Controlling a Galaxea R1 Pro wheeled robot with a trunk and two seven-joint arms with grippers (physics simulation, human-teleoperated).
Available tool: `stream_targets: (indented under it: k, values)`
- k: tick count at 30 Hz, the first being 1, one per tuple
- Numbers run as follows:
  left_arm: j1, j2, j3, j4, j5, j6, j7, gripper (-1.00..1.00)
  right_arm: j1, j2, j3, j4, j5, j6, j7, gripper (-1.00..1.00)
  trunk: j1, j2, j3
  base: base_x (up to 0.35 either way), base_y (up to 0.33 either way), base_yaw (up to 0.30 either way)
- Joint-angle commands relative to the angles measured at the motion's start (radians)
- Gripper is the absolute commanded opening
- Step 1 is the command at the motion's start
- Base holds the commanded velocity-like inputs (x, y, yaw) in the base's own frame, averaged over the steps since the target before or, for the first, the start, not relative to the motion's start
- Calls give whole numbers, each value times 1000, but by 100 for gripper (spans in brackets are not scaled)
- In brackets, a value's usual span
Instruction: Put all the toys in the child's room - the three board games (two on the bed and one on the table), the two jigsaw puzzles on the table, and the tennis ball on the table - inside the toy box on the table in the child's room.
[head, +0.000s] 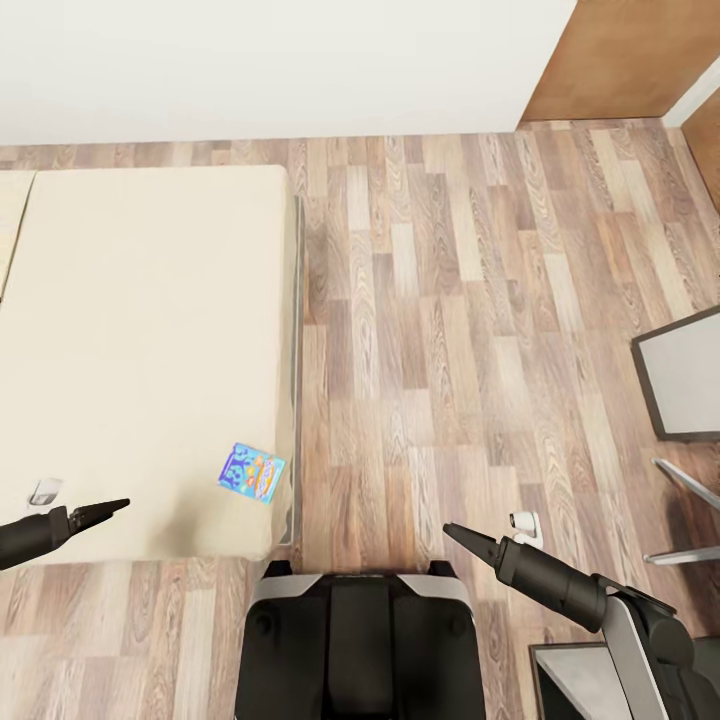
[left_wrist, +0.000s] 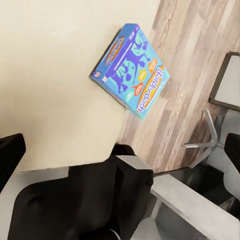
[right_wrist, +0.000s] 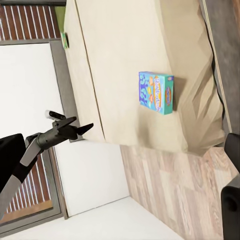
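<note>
Head view: blue board game (head: 251, 472) at 7 o'clock on bed (head: 140, 350) edge — a clumsy nudge could drop it; left gripper (head: 118, 505) is open and empty, right gripper (head: 455, 533) too.

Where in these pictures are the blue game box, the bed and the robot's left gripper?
blue game box (head: 251, 472): head view, middle of its printed cover.
bed (head: 140, 330): head view, bare beige mattress top.
left gripper (head: 100, 513): head view, dark tapered tip over the bed's near corner.
</note>
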Motion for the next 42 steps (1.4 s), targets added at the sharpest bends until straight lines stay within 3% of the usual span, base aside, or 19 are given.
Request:
stream_targets:
  k: [1, 42]
  values:
    - [0, 0, 0, 0, 2, 8, -2, 100, 0, 0, -1, 0, -1, 5, 2, 100, 0, -1, 1, -132, 0, 0]
    - [0, 0, -2, 0, 2, 7, -2, 100, 0, 0, 0, 2, -1, 3, 0, 100, 0, -1, 67, -9, 0, 0]
